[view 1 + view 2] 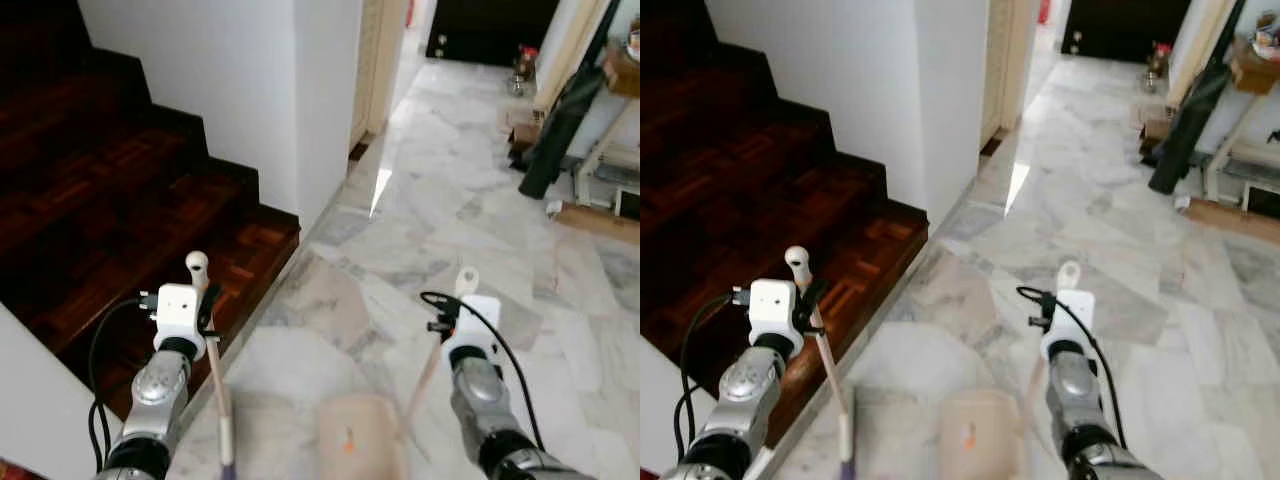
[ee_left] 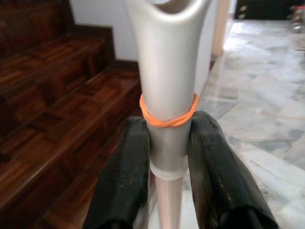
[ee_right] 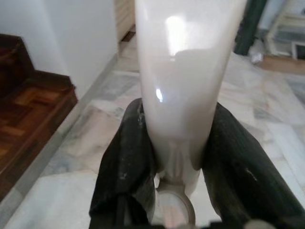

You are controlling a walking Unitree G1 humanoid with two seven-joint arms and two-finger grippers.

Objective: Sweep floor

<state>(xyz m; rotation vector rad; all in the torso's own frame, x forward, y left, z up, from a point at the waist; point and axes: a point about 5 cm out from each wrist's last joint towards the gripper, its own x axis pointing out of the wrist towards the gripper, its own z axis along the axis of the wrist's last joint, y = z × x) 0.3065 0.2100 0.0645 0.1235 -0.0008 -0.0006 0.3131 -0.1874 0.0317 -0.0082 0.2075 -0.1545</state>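
Holding both tools already: my left gripper (image 2: 167, 143) is pinching the broom handle (image 1: 215, 375) just below its orange rubber band (image 2: 167, 117), right gripper (image 3: 178, 152) is clamped on the dustpan handle (image 3: 183, 86). Both shafts run down from the fingers to the marble floor (image 1: 450, 210). The pinkish dustpan (image 1: 355, 435) sits between them, looks empty; stairs (image 1: 120, 210) lie beyond the left fingers

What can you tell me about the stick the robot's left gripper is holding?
The stick is a thin, pale pinkish handle with a silvery grey cap that ends in a loop. An orange rubber band is wrapped round the cap. It leans slightly, running down from the left gripper, whose two black fingers clamp it just below the band. Its lower end looks purplish and leaves the picture near the dark wooden stairs.
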